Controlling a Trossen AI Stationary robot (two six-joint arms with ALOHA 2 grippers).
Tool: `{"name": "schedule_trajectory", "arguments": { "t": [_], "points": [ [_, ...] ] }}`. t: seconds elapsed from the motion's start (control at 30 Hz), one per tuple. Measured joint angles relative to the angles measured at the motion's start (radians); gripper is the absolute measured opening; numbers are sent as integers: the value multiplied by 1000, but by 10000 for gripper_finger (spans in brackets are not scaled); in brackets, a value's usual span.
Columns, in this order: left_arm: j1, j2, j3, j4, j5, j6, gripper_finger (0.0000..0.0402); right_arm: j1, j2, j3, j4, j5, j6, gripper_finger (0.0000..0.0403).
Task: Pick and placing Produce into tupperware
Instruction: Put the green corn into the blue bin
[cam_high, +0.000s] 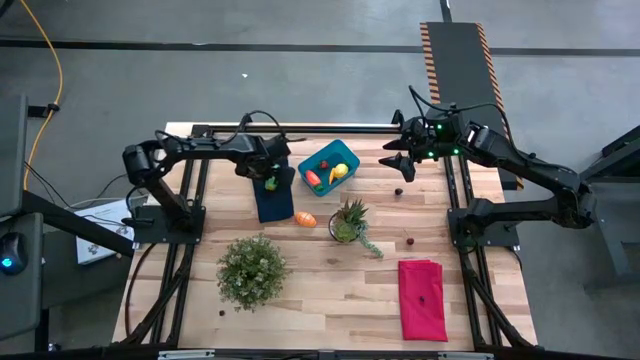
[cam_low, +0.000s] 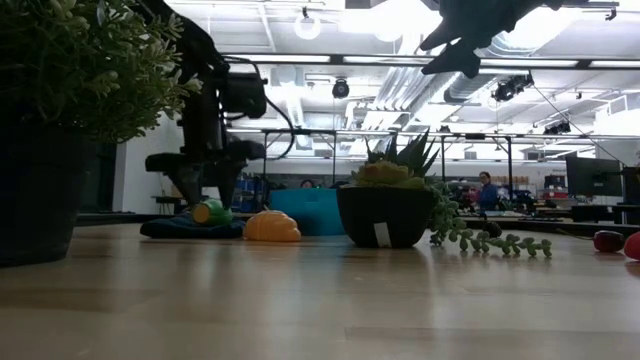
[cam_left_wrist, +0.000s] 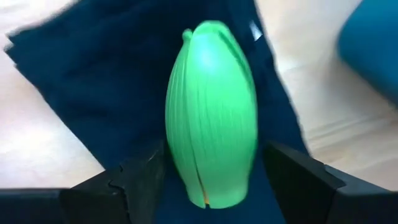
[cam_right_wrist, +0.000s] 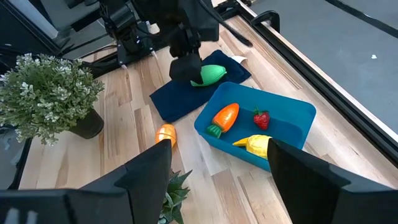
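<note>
A green oval (cam_left_wrist: 211, 118) lies on its side on a dark blue cloth (cam_high: 275, 203) at the far left of the table. My left gripper (cam_left_wrist: 214, 171) points down over it, open, with one finger on either side of its blunt end. The blue tupperware (cam_high: 345, 155) stands just right of the cloth and holds an orange carrot (cam_right_wrist: 225, 117), a strawberry (cam_right_wrist: 261, 118) and a yellow piece (cam_right_wrist: 254, 143). An orange oval (cam_high: 306, 219) rests on the bare wood near the cloth. My right gripper (cam_high: 400, 160) hangs open, high above the far right of the table. My left gripper comes at the green oval from above. One finger (cam_left_wrist: 140, 177) stands right at the oval's side (cam_left_wrist: 171, 162), and I cannot tell whether it touches. The other finger (cam_left_wrist: 292, 174) is plainly apart from the oval. The oval lies on the cloth.
A bushy potted plant (cam_high: 252, 270) stands near the front left and a spiky plant in a small pot (cam_high: 348, 222) at the centre. A red cloth (cam_high: 422, 298) lies front right. Two small dark red pieces (cam_high: 399, 191) (cam_high: 409, 241) sit on the wood.
</note>
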Motion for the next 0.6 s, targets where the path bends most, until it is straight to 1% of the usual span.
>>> {"name": "schedule_trajectory", "arguments": {
  "t": [0.17,0.33,0.6],
  "points": [
    [0,39,0,2,20,1,257,0,0,0,0,0,3,256],
    [0,46,0,7,18,3,250,0,0,0,0,0,9,256],
    [0,46,0,8,3,3,217,0,0,0,0,0,10,256]
  ]
}}
